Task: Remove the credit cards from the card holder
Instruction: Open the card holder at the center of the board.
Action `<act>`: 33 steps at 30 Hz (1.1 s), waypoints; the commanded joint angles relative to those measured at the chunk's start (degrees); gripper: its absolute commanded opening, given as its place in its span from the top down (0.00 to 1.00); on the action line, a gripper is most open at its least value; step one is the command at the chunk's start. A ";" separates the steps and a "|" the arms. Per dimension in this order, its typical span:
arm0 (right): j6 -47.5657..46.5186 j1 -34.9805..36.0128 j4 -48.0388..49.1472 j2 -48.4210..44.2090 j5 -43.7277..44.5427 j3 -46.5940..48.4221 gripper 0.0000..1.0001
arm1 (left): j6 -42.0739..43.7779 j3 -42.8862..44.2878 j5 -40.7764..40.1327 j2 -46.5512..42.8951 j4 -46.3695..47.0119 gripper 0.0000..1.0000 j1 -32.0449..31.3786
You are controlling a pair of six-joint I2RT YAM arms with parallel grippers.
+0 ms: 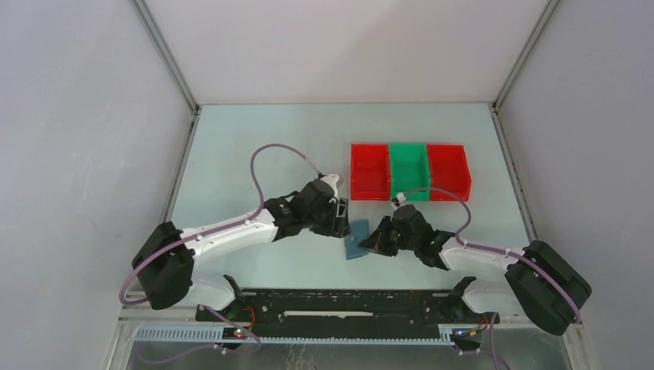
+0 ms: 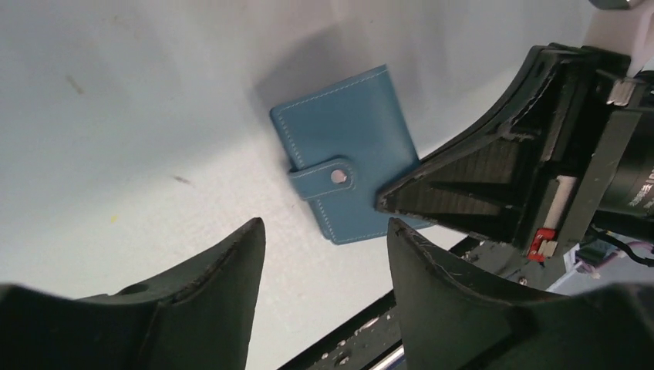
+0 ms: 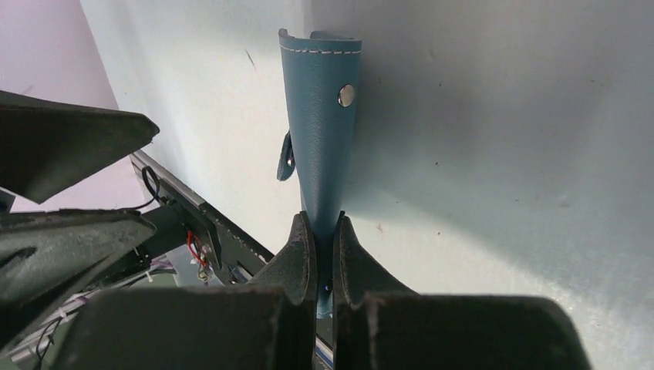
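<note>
The right gripper [image 3: 322, 225] pinched one edge of the soft blue-teal bifold card holder [image 3: 320, 131] between the arms; the left gripper [image 2: 325, 227] gaped beside it. A hard tug could slip that thin hold.

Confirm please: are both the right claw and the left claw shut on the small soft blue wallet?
Only the right claw is shut on the small soft blue wallet. The left claw is open and holds nothing, as the left wrist view shows.
</note>
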 commanded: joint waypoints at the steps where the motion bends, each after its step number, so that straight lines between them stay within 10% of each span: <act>1: 0.85 0.06 -0.83 -1.41 2.42 0.57 1.00 | -0.80 6.37 -5.49 4.42 -1.48 0.36 -4.12; 24: 0.40 -0.03 -1.50 -2.08 2.42 1.13 1.00 | -3.78 13.18 -12.45 19.97 -3.13 0.65 -8.41; 29: 0.41 -0.03 -1.53 -1.99 2.42 1.12 1.00 | -3.44 14.15 -14.32 20.44 -3.94 0.99 -8.41; 33: 0.19 -0.02 -2.68 -2.54 2.73 1.06 1.00 | -2.87 13.95 -16.77 18.69 -5.43 1.00 -8.26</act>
